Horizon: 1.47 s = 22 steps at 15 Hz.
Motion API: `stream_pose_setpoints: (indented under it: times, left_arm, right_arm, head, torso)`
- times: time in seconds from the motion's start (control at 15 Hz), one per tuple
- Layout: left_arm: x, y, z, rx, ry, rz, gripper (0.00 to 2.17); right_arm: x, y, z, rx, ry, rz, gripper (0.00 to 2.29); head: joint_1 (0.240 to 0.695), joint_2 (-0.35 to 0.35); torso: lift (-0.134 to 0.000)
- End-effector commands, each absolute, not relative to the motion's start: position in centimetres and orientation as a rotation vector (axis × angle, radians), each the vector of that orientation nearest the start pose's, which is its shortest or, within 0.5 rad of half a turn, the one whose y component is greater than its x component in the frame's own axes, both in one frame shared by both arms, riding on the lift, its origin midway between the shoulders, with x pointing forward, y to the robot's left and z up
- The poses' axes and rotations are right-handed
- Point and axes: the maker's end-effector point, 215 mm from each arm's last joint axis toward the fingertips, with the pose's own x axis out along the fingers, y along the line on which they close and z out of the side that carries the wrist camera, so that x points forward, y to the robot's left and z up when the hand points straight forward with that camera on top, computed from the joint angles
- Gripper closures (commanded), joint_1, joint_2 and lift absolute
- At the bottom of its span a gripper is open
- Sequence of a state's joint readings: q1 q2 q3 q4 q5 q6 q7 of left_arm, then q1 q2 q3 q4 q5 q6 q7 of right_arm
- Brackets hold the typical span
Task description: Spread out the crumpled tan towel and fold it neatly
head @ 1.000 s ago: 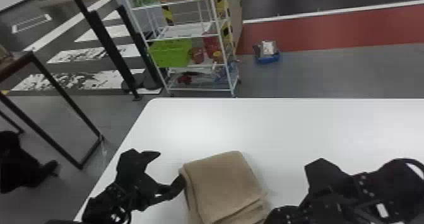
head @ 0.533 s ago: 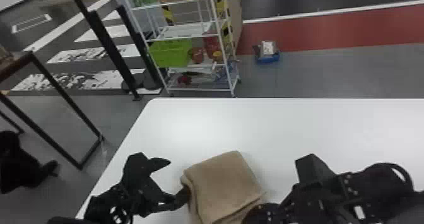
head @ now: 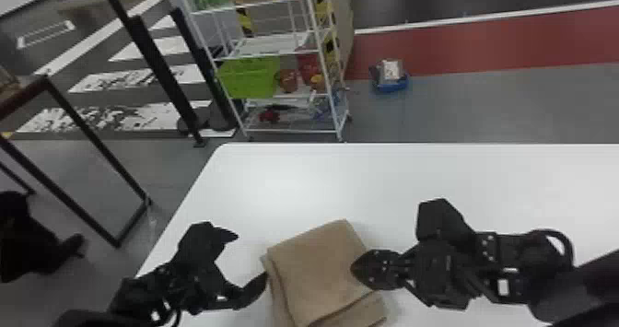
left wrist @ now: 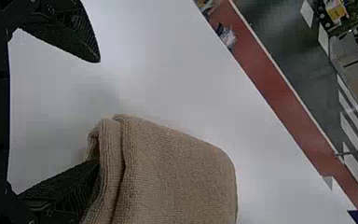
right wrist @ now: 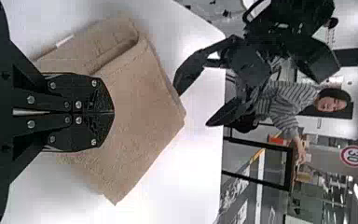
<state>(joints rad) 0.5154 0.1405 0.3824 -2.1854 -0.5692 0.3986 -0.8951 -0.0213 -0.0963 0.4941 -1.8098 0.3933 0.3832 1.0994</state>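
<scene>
In our head view, the tan towel [head: 318, 271] lies as a folded block on the smooth white table [head: 460, 178], its long axis running away from us, the far end leaning left; the left gripper [head: 252, 256] stands wide open at its left side, the right gripper [head: 353, 270] closed over its right. In our left wrist view, looped terry rounds into thick folds, one black, ridged finger [left wrist: 72, 186] against them. In our right wrist view, the flat fingers [right wrist: 98, 93] meet above layered cloth with a stitched hem and pointed corners.
</scene>
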Motion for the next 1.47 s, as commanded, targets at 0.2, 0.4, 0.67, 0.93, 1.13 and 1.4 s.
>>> stream_pose_setpoints:
  times: [0.2, 0.4, 0.67, 0.93, 1.13, 1.4]
  left_arm:
    - [37.6, 39.5, -40.9, 0.527, 0.612, -0.209, 0.13]
    - [37.6, 39.4, -40.2, 0.497, 0.582, -0.206, 0.13]
    - [37.7, 39.0, -40.0, 0.497, 0.569, -0.214, 0.13]
    - [37.9, 39.0, -39.8, 0.503, 0.560, -0.214, 0.13]
    - [37.8, 39.0, -39.7, 0.500, 0.558, -0.212, 0.13]
    - [38.0, 39.7, -39.0, 0.466, 0.527, -0.173, 0.13]
  right_arm:
    - [40.7, 13.3, -40.8, -0.541, 0.390, 1.384, 2.03]
    - [42.6, 12.6, -42.9, -0.595, 0.508, 1.338, 2.03]
    - [44.0, 10.1, -45.1, -0.622, 0.637, 1.246, 2.03]
    - [42.5, 10.8, -42.2, -0.494, 0.599, 1.310, 2.03]
    - [41.6, 12.2, -39.0, -0.419, 0.521, 1.361, 2.03]
    - [42.7, 14.3, -41.7, -0.525, 0.484, 1.412, 2.03]
  head:
    - [0.695, 0.350]
    - [0.695, 0.350]
    - [0.695, 0.350]
    - [0.695, 0.350]
    - [0.695, 0.350]
    - [0.695, 0.350]
  torso:
    - [-0.122]
    - [-0.122]
    - [-0.122]
    - [-0.122]
    - [-0.122]
    - [-0.122]
